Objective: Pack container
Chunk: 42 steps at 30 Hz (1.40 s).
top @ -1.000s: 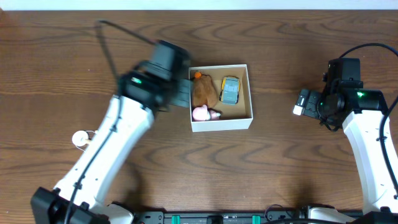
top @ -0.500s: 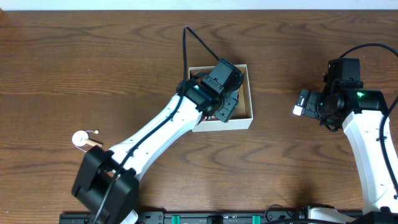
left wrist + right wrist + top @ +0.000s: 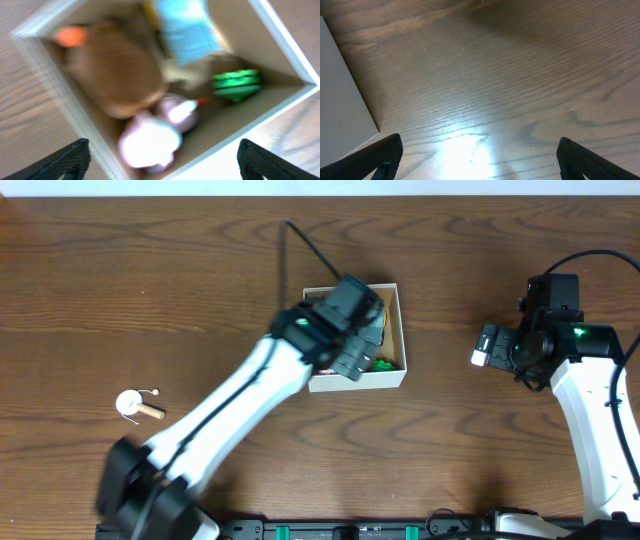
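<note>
- Left gripper (image 3: 160, 162): jaws spread wide, gripping nothing, hovering over the container (image 3: 365, 379).
- Container sits mid-table (image 3: 100, 280); a green toy (image 3: 236, 85) lies inside.
- Right gripper (image 3: 479, 161): jaws wide apart, empty, above the wood.

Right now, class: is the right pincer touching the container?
Apart. The overhead view shows a strip of table between the right pincer and the container.

The container (image 3: 385, 377) is matt cardboard on a glossy wood-grain table (image 3: 520, 75).
</note>
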Each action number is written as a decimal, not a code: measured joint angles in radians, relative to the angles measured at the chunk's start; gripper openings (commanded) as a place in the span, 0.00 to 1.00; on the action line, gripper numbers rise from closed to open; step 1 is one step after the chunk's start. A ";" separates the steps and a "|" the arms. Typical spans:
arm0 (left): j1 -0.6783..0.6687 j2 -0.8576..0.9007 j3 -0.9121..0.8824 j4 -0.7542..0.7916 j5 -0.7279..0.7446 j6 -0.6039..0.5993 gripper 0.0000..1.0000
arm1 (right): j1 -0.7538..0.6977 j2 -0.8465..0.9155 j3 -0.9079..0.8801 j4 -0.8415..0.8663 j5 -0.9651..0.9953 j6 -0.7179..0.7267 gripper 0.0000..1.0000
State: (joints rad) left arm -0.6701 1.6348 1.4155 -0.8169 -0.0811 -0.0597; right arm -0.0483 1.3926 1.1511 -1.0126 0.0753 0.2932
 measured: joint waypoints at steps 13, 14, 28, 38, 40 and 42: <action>0.828 -0.343 0.010 -0.272 -0.068 -0.421 0.98 | 0.000 0.000 -0.001 0.000 0.000 -0.016 0.99; 0.888 -0.339 -0.011 -0.271 -0.047 -0.454 0.98 | 0.000 0.000 -0.001 0.000 0.000 -0.016 0.99; 1.147 -0.077 -0.351 -0.021 0.161 -0.542 0.98 | 0.000 0.000 -0.002 -0.001 0.000 -0.016 0.99; 1.147 0.111 -0.352 0.017 0.180 -0.541 0.98 | 0.000 0.000 -0.002 -0.004 0.000 -0.016 0.99; 1.147 0.132 -0.353 0.025 0.180 -0.535 0.98 | 0.000 0.000 -0.002 -0.004 0.000 -0.016 0.99; 1.147 0.145 -0.353 0.042 0.180 -0.526 0.98 | 0.000 0.000 -0.002 -0.004 0.000 -0.016 0.99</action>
State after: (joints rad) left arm 0.4767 1.7798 1.0622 -0.7753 0.0986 -0.5858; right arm -0.0483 1.3926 1.1496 -1.0168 0.0753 0.2768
